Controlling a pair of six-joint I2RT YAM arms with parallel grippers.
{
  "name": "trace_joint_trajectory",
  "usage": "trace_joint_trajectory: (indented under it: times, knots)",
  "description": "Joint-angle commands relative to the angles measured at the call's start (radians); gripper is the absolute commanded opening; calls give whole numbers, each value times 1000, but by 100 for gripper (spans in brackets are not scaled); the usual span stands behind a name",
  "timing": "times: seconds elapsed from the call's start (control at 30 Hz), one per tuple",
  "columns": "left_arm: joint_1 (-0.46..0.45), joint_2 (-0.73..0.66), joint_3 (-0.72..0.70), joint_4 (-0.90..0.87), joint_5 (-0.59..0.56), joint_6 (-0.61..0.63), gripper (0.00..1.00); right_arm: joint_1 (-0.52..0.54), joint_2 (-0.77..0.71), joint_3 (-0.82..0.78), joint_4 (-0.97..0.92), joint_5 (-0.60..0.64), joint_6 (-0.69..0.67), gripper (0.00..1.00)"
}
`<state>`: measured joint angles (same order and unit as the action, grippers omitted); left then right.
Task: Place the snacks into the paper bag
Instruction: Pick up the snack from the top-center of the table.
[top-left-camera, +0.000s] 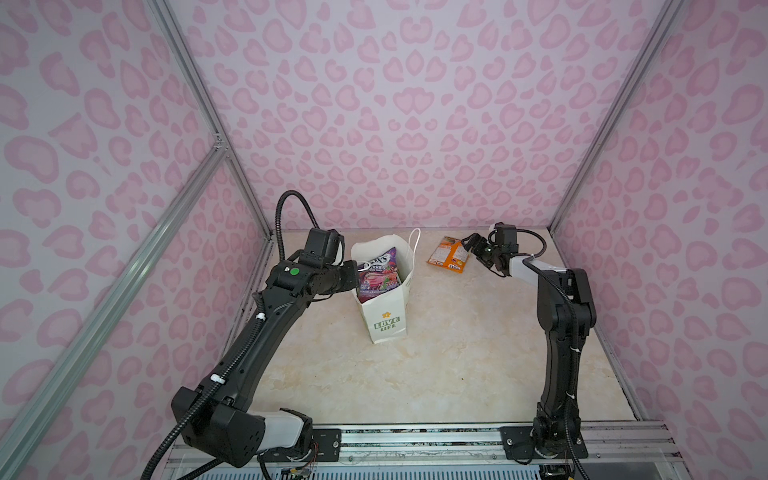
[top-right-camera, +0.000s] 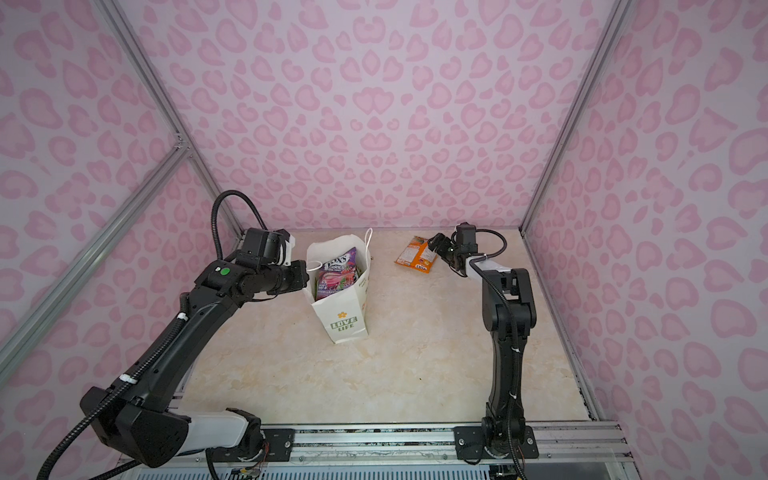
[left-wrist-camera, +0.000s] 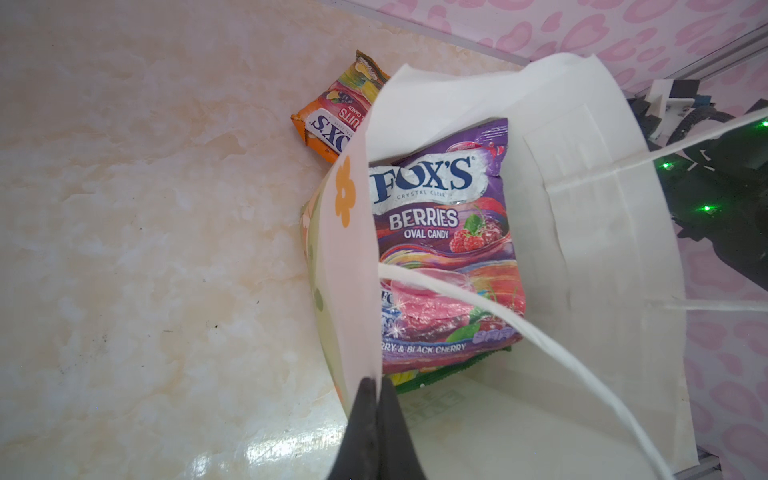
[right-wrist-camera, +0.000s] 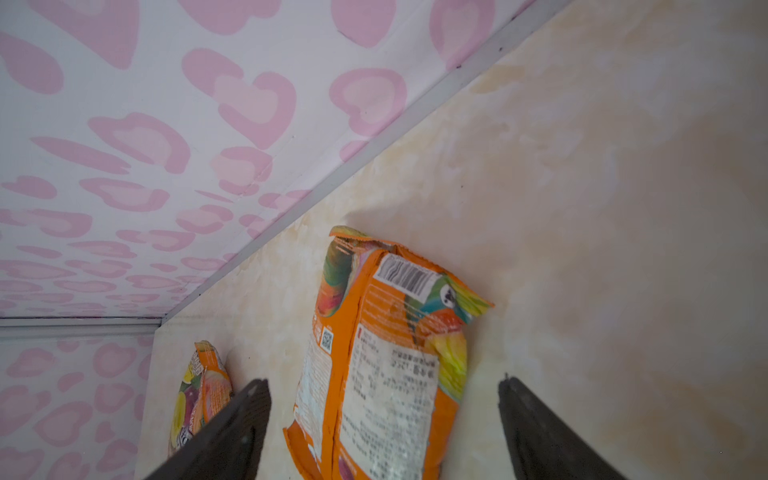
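Around orange packet right claw gapes; left claw pinches paper bag

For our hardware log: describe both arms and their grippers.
The left arm and right arm are black jointed links, each with a white shell segment. The left carries a round green dot, ribbed black cable conduit and white ties; the right shows a green light. Fingers are black tapered wedges.

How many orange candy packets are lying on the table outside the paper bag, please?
2. The near packet lies just ahead of the open right tool. The far packet lies beyond it, toward the wall corner, unseen in both top views. Others may be hidden.
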<state>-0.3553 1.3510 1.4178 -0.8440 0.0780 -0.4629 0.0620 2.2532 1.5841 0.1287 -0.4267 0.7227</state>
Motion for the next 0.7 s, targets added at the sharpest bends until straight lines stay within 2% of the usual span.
trace_joint_trajectory:
  times: [0.0,0.43,0.57,0.67]
  knots:
    - [1,-10,3,-2,-3,6,4,-4,32,36,-4,-8,17,86]
    - [1,-6,4,-3,-4,6,4,0,171,189,-98,-4,18,83]
    - [0,-6,4,-3,-4,7,4,7,200,238,-140,7,0,79]
    - [0,-7,4,-3,-5,7,4,16,237,319,-239,35,-36,74]
